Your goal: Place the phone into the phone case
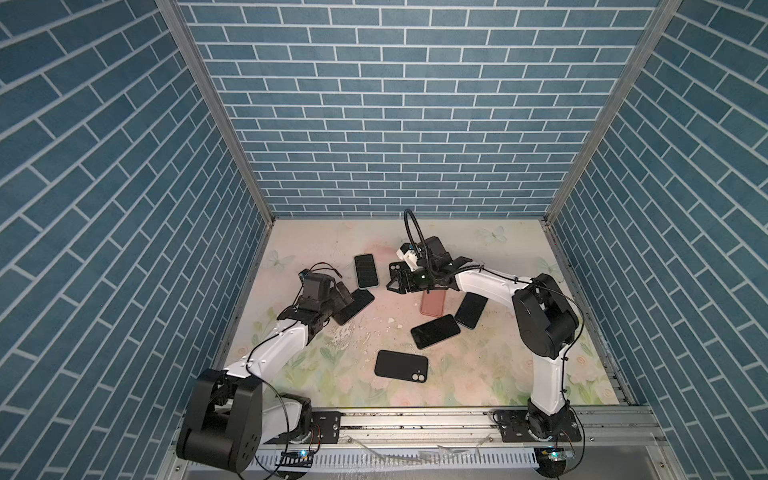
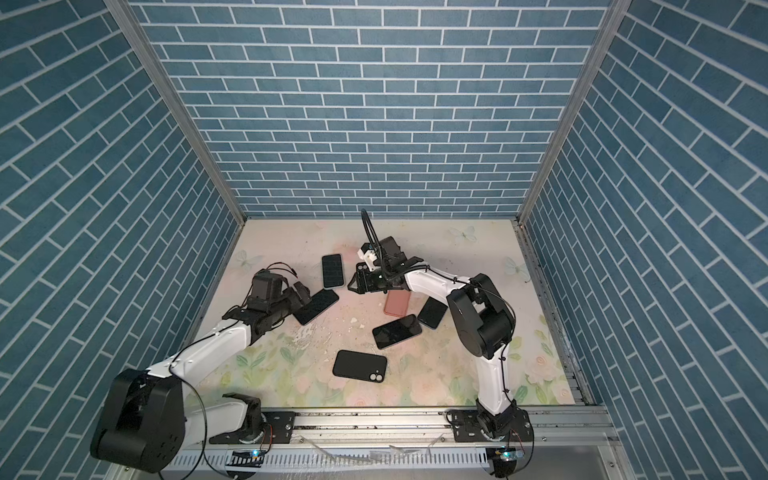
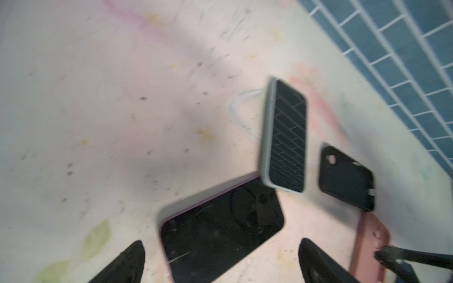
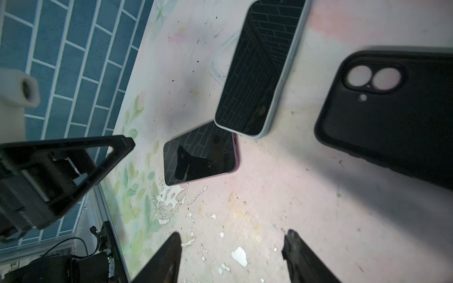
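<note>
- Left pincer (image 3: 221, 242), lower centre of the left wrist view: spread wide astride a lilac-rimmed phone (image 3: 220, 227) lying flat, gaps on both sides, nothing grasped.
- Right pincer (image 4: 232, 234): parted and empty, only bare worktop (image 4: 282, 196) between the fingers (image 4: 169, 259); black phone case (image 4: 392, 115) with twin lens cut-out at right of the right wrist view.
- Worktop: pale floral print, flaking at centre; blue brick-pattern walls (image 1: 395, 104) on three sides.
- In a top view: pink case (image 1: 432, 305) at centre, matte black rounded case (image 1: 401, 365) at lower centre.
</note>
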`<state>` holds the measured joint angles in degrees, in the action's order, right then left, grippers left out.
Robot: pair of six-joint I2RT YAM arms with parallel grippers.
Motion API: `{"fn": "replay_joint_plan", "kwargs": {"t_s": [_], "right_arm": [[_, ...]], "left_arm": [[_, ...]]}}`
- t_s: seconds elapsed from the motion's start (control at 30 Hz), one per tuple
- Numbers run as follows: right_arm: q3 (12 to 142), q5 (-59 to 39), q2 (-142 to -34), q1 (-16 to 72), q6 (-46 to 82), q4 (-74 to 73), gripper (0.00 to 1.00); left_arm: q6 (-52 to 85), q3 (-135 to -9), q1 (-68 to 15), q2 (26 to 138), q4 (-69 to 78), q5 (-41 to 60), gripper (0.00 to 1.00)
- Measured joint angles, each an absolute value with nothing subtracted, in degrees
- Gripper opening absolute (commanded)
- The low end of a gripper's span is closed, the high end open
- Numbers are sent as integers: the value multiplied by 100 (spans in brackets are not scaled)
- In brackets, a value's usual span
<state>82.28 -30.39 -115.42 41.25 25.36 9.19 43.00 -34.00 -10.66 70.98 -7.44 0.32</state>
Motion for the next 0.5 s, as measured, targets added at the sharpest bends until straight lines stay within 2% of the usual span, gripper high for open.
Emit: {"fn": "replay_joint_plan", "kwargs": {"t_s": [0.2,0.5], "right_arm": [[8661,-3085,-12269,4322,2683,628,72],[9378,-3214,-13135,4541,2899,414,69]], "left_arm": [[4222,-3186,-622,7522,-858,548,100],[4407,-3006,-548,7671,-123,937,100]]}}
